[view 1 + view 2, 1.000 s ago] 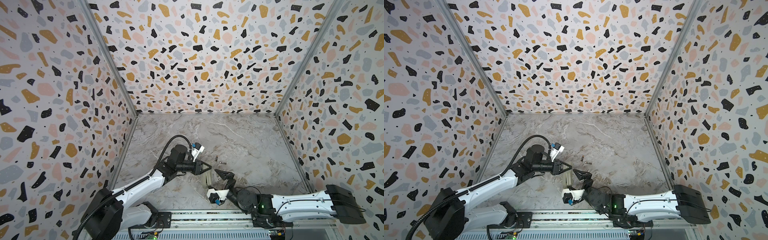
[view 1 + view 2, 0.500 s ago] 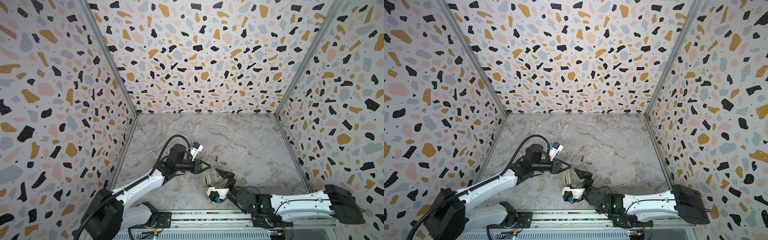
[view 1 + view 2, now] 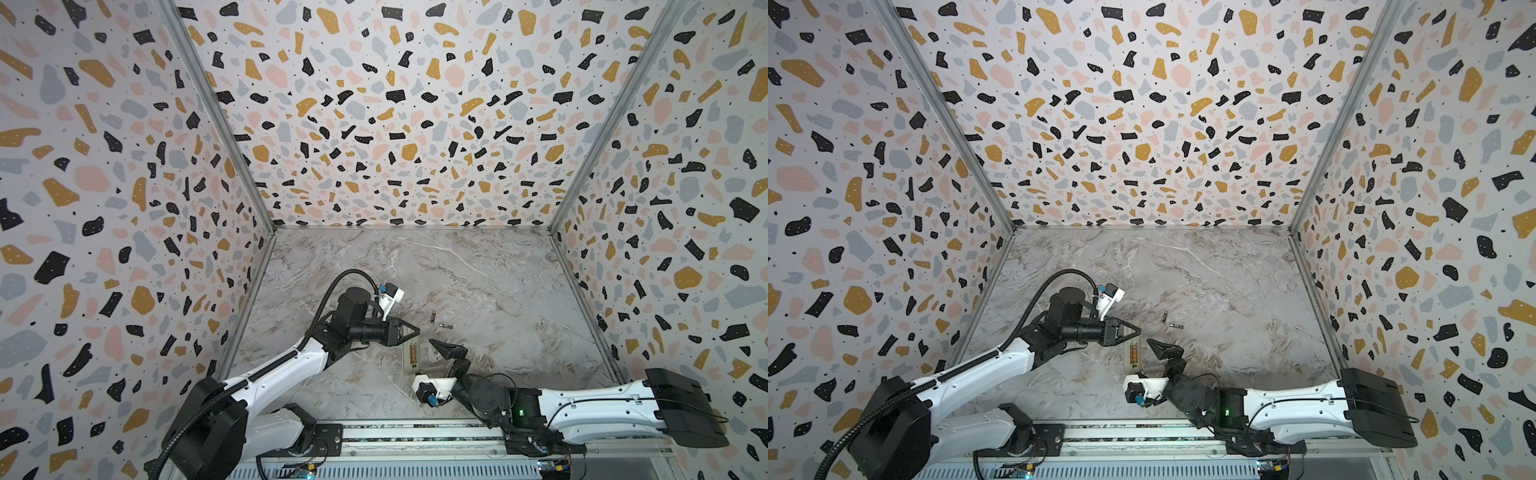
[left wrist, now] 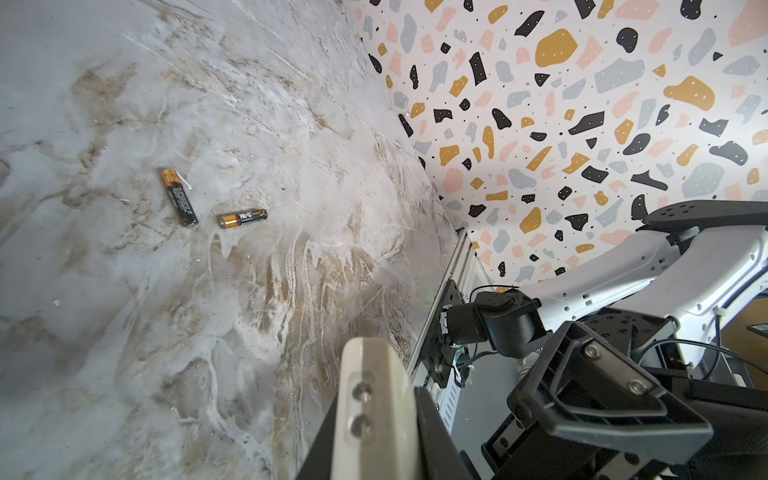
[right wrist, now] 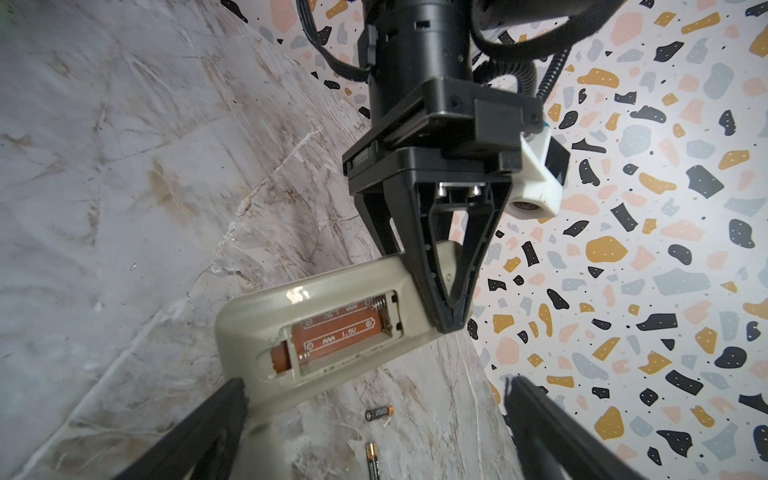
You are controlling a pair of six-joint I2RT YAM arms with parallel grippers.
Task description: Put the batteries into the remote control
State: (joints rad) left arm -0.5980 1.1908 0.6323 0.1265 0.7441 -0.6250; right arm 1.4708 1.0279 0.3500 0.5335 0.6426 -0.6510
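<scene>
The left claw [image 3: 411, 331] is clamped shut on one end of the slim pale oblong plastic remote control [image 3: 411, 356], whose open orange-lined battery bay faces up; the right claw [image 3: 446, 348] gapes wide just beside it, holding nothing. Two slim black copper-ended batteries [image 4: 178, 197] lie close together on the grey marble surface [image 3: 498, 291] nearby

White-shelled with black joints, the left arm [image 3: 286, 368] and right arm [image 3: 594, 405] share a slotted silver base rail [image 3: 415, 434]. A ribbed black cable [image 3: 353, 271] arcs off the left arm, far from the rail. White camera blocks [image 3: 390, 296] with blue plugs cap both wrists. The left gripper [image 3: 414, 331] has black open-frame triangular fingers [image 5: 428, 266], 2 silver screws [image 5: 446, 190]; a green light [image 3: 520, 412] glows near the rail.
</scene>
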